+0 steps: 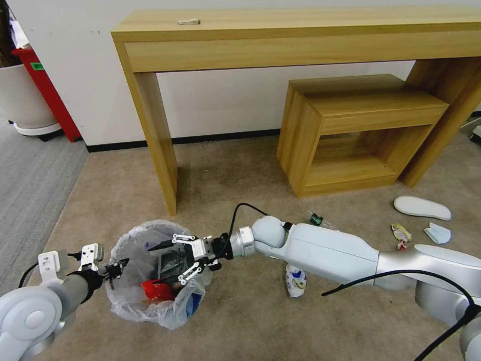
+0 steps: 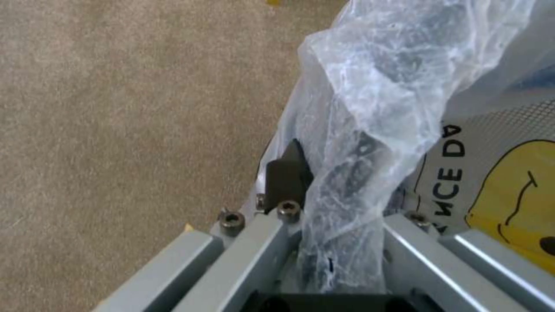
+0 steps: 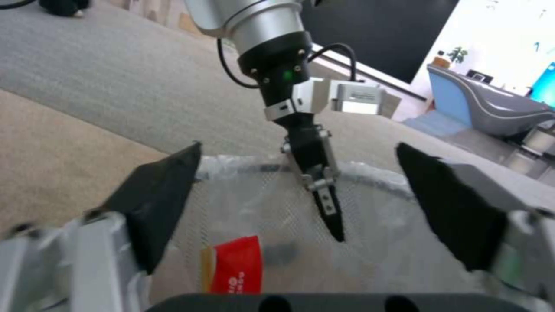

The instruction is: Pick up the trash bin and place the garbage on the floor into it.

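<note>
Left gripper [image 1: 114, 271] clamping the bin [image 1: 131, 301] rim; right gripper [image 1: 165, 261] hanging over it, fingers apart.

Office-like room: beige carpet floor [image 1: 240, 165], grey ribbed carpet [image 1: 35, 175], wooden console tabletop [image 1: 300, 22], matching wooden stool [image 1: 350, 130], planter [image 1: 22, 95].

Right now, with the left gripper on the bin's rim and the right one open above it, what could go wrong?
The left gripper pinches the trash bin at one rim spot through the loose liner; the bin may tilt or slip. The open right gripper could snag the liner on withdrawal. The crumpled wrapper lies under the right arm.
</note>
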Tool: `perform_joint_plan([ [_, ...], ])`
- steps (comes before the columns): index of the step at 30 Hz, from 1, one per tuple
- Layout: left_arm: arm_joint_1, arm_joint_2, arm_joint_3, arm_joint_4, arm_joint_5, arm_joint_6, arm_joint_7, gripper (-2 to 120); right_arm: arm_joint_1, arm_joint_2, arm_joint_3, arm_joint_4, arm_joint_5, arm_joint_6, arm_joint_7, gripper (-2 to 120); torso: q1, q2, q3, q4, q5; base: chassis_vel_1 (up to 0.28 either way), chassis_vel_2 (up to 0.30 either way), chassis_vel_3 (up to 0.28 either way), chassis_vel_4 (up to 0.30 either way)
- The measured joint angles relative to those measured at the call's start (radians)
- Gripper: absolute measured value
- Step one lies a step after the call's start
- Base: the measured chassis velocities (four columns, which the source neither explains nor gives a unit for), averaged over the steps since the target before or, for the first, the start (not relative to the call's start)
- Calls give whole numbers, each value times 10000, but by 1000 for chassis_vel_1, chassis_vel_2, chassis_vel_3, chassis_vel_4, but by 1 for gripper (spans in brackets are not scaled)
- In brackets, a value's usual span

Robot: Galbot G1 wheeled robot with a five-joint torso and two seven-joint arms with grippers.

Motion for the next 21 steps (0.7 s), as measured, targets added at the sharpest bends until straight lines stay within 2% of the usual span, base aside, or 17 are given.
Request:
perform_joint_plan([
  [4, 49, -25, -21, 93, 81, 0, 53, 0, -57, -208, 319, 71, 24, 1, 127, 100, 0, 0, 0, 0, 0, 0, 0, 0, 0],
  [8, 80, -34, -55, 191, 163, 0, 85, 0, -124, -551, 695, 204, 218, -59, 555, 100, 0, 0, 0, 1, -2, 0, 0, 0, 0],
  [13, 98, -34, -106, 319, 284, -25, 165, 0, -368, -1279, 1559, 537, 588, -354, 1871, 100, 0, 0, 0, -1, 0, 0, 0, 0, 0],
  [15, 111, -32, -119, 371, 407, -29, 212, 0, -773, -1737, 2404, 753, 968, -658, 3170, 100, 0, 0, 0, -1, 0, 0, 0, 0, 0],
  [16, 111, -32, -119, 371, 407, -29, 212, 0, -773, -1737, 2404, 753, 968, -658, 3170, 100, 0, 0, 0, -1, 0, 0, 0, 0, 0],
  [19, 129, 12, -151, 447, 601, -29, 288, 0, -1254, -2322, 3249, 1002, 1508, -1232, 4192, 100, 0, 0, -1, 0, 1, 0, 0, 0, 0],
  [21, 130, 23, -156, 456, 635, -29, 303, 0, -1387, -2479, 3425, 1077, 1653, -1358, 4372, 100, 0, 0, 0, -1, 0, 0, 0, 0, 0],
])
